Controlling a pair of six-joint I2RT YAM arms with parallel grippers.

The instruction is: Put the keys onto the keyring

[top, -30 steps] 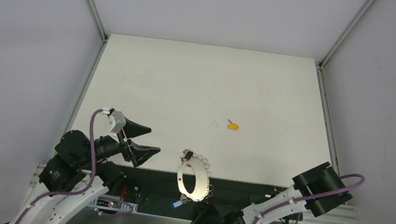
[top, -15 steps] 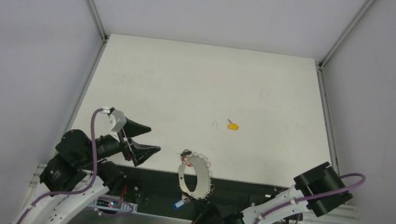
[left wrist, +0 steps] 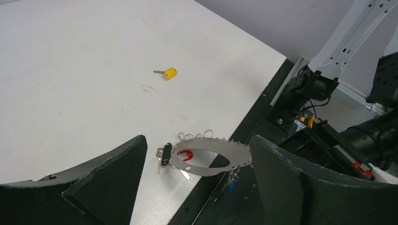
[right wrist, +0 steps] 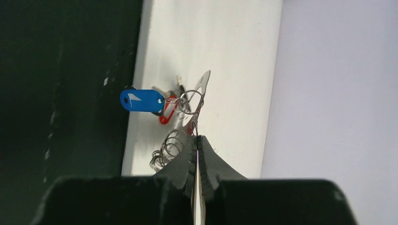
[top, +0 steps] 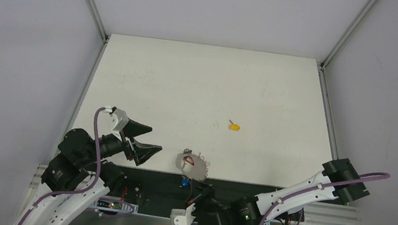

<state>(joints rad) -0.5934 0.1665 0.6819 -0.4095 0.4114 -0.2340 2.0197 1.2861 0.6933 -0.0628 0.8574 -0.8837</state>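
The keyring (left wrist: 206, 157) is a flat silver oval with small wire loops round its rim, a red tag (left wrist: 186, 154), a black clip (left wrist: 165, 153) and a blue tag (left wrist: 231, 183). It hangs tilted over the table's front edge (top: 193, 165). My right gripper (right wrist: 197, 138) is shut on the ring's thin near edge, reaching up from below the table edge (top: 199, 189). A yellow-headed key (top: 233, 127) lies alone on the white table, also in the left wrist view (left wrist: 169, 72). My left gripper (top: 147, 139) is open left of the keyring, holding nothing.
The white table (top: 188, 88) ends in a dark gap (top: 267, 191) at its front edge, where the arms' bases and cables sit. Grey walls and metal frame posts (top: 90, 4) enclose the table on three sides.
The right arm swung and turned its wrist, tipping the keyring from nearly upright to flatter and further over the table. The left arm barely moved.
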